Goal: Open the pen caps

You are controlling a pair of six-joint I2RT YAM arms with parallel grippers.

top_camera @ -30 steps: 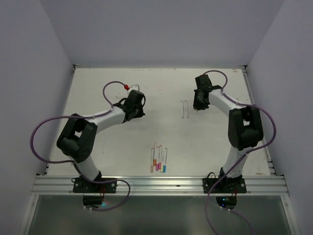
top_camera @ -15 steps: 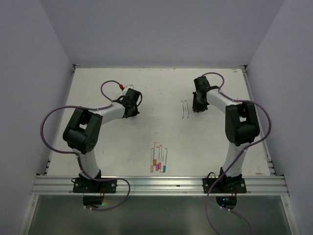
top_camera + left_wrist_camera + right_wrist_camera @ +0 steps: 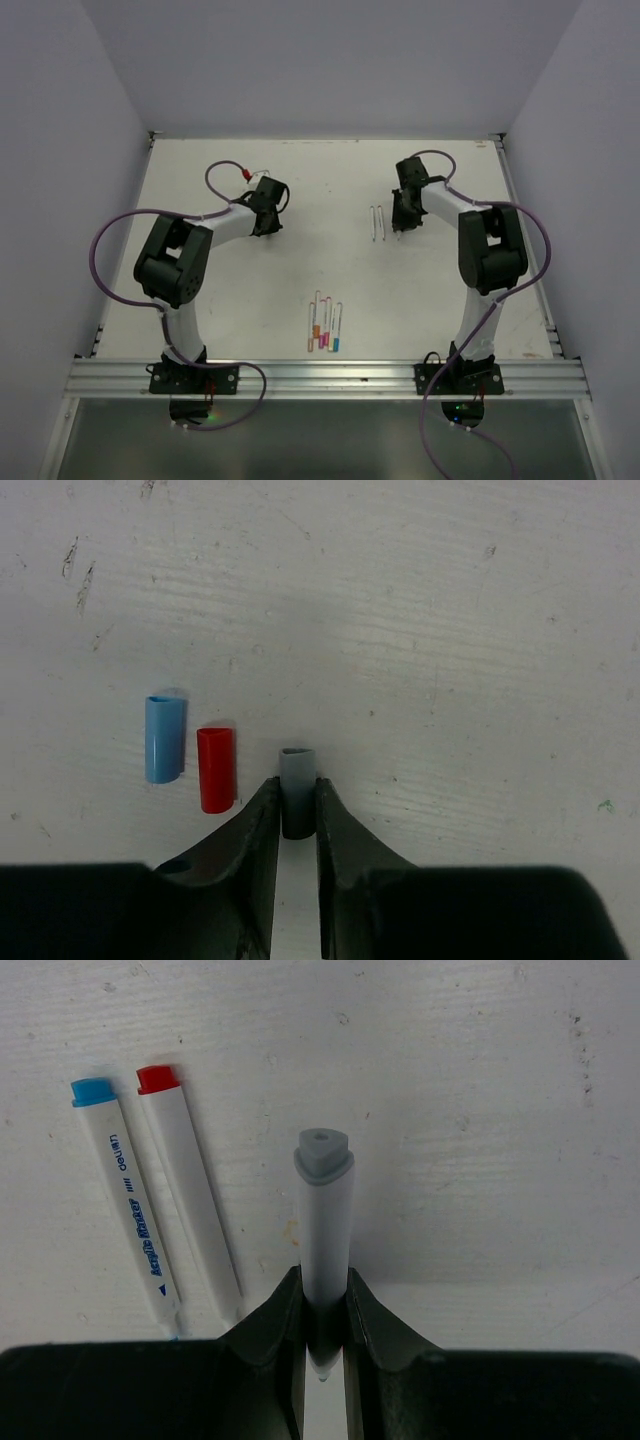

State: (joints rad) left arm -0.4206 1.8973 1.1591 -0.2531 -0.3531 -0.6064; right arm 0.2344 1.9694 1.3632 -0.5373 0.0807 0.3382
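Grey cap [image 3: 297, 795] inside left claw [image 3: 297, 783] (tabletop [image 3: 450, 630])

Plain pale walls [image 3: 330, 60] enclose a scuffed white table [image 3: 330, 262] on three sides.

Three loose caps (blue cap [image 3: 164, 738], red cap [image 3: 216, 769], grey cap [image 3: 297, 785]), three uncapped pens (blue-ended pen [image 3: 125, 1195], red-ended pen [image 3: 187, 1195], grey-ended pen [image 3: 325, 1225]), and seemingly five capped pens [image 3: 324, 328] by the table's [image 3: 250, 290] near edge.

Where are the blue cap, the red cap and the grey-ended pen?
blue cap [image 3: 165, 738], left wrist view, middle of its side.
red cap [image 3: 216, 769], left wrist view, middle of its side.
grey-ended pen [image 3: 325, 1230], right wrist view, white barrel.
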